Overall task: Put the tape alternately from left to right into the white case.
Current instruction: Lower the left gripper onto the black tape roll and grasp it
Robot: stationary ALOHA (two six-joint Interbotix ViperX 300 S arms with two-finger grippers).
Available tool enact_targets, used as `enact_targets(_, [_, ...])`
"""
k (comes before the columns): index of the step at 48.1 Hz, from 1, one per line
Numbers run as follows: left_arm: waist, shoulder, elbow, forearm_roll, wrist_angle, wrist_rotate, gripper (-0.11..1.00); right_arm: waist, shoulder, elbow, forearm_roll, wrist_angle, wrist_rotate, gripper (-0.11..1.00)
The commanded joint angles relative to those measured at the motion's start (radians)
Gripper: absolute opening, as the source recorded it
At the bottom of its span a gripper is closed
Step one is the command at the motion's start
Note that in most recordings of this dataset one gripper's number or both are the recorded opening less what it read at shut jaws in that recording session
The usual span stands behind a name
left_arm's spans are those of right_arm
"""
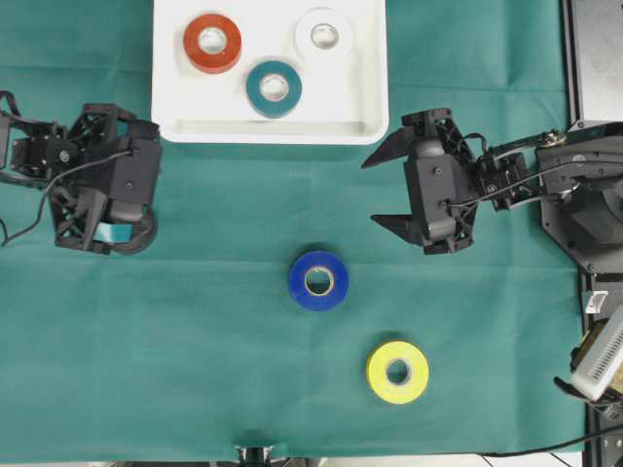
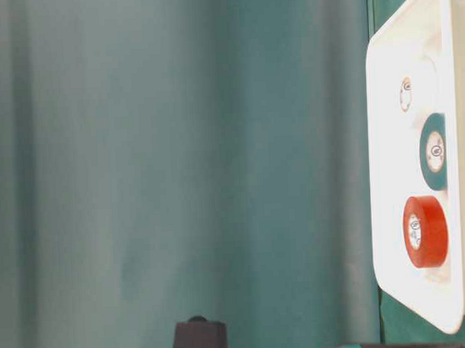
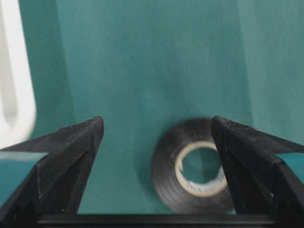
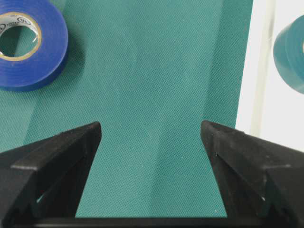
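Note:
The white case (image 1: 175, 97) at the back holds a red-orange roll (image 1: 212, 43), a white roll (image 1: 324, 35) and a teal roll (image 1: 274, 88). A blue roll (image 1: 318, 280) and a yellow roll (image 1: 397, 372) lie flat on the green cloth. My left gripper (image 3: 156, 128) hangs open over a black roll (image 3: 164, 171), which lies on the cloth close to its right finger and is not gripped. My right gripper (image 1: 370, 192) stands open and empty right of the case's front corner, with the blue roll (image 4: 52, 47) off to its left and the case rim (image 4: 256, 71) to its back left.
A black metal frame (image 1: 594, 58) and the right arm's base run along the right edge. A dark stand (image 1: 253, 449) sits at the cloth's front edge. The case rim (image 3: 14, 95) shows to the back right of my left gripper.

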State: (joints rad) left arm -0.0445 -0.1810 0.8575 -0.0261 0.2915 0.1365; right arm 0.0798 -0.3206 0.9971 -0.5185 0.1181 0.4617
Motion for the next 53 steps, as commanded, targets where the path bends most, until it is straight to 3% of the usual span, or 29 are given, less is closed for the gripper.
enact_targets(1, [-0.014, -0.031, 0.000, -0.002, 0.005, -0.009, 0.99, 0.002, -0.014, -0.009, 0.000, -0.008, 0.002, 0.83])
enact_targets(26, [-0.020, -0.023, 0.044, 0.000, 0.003, -0.009, 0.99, 0.002, -0.014, -0.015, 0.000, -0.008, 0.002, 0.83])
enact_targets(53, [0.025, 0.100, 0.057, 0.003, -0.078, -0.003, 0.99, 0.002, -0.014, -0.015, 0.000, -0.008, 0.002, 0.82])
